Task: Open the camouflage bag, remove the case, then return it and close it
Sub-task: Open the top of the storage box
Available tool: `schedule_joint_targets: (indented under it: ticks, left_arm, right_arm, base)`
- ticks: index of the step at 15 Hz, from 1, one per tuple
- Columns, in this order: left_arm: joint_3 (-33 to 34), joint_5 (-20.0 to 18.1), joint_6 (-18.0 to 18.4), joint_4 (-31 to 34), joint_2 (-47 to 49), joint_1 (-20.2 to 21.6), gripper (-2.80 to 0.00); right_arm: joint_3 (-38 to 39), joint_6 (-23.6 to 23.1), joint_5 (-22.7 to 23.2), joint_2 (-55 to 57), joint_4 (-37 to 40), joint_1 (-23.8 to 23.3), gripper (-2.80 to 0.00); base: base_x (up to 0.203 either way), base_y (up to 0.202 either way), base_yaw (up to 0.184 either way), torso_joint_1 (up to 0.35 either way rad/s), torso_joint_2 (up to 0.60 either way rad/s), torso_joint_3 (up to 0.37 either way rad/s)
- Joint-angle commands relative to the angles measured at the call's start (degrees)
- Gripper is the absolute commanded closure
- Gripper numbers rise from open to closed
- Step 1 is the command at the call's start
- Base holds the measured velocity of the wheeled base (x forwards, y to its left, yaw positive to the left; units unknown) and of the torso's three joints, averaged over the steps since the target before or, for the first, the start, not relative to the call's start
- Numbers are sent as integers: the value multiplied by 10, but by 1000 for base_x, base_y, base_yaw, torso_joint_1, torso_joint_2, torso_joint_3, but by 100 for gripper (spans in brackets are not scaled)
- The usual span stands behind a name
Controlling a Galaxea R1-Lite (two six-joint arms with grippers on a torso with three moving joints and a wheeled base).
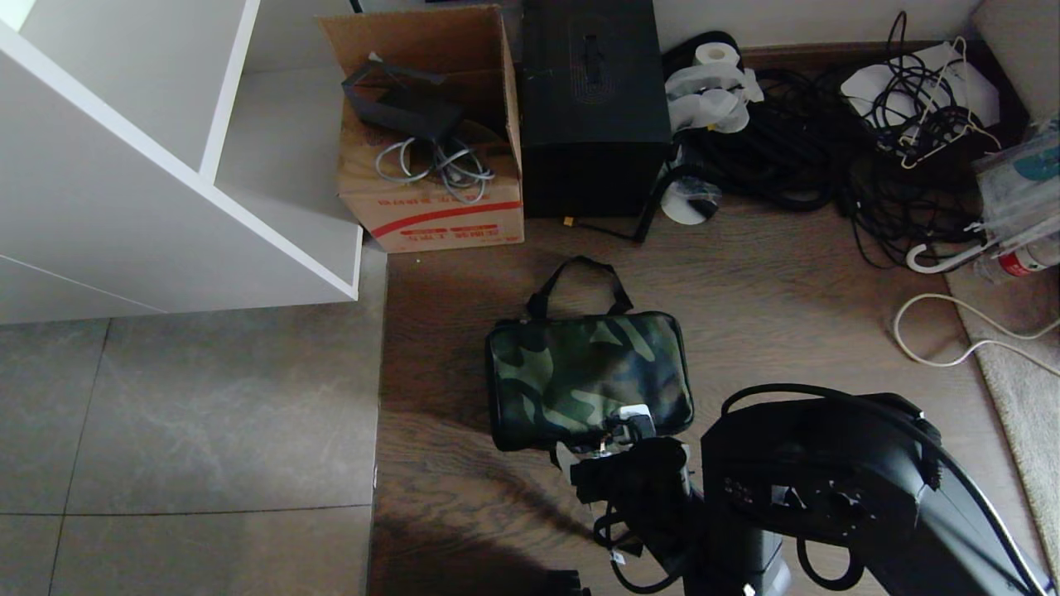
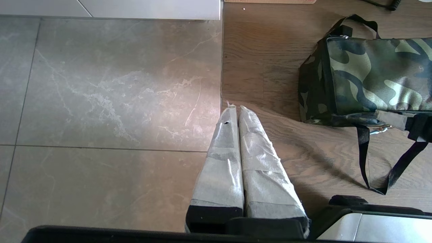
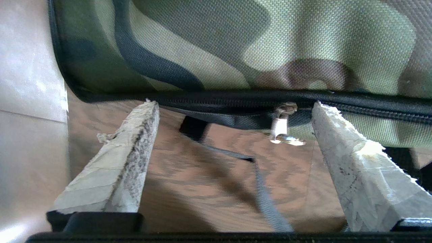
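The camouflage bag lies flat on the wooden floor, its black zip edging closed along the near side. My right gripper reaches down to that near edge and is open, with nothing held. The metal zipper pull hangs between the fingers, close to one of them and apart from both. A black strap trails over the floor under the gripper. The case is in plain view. My left gripper is shut and empty, parked above the seam between tile and wood, to the left of the bag.
A brown cardboard box and a tall black box stand behind the bag. A white shelf unit fills the back left. Tangled cables lie at the back right, and a rug edge runs along the right.
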Motion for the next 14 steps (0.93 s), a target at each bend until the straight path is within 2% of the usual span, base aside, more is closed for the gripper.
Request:
schedule_joint_targets:
  ticks: [1,5,13,14]
  left_arm:
    - [5,0,0,0,0,0,0]
    - [5,0,0,0,0,0,0]
    - [5,0,0,0,0,0,0]
    - [5,0,0,0,0,0,0]
  right_arm:
    - [11,-3,0,7,-5,-7,-280]
    - [34,-3,14,-12,-5,-11,-280]
    - [-1,-5,11,44,-5,-15,-280]
    - [-2,-6,11,44,-5,-16,0]
  base:
    - [0,0,0,0,0,0]
    - [0,0,0,0,0,0]
    - [0,0,0,0,0,0]
    - [0,0,0,0,0,0]
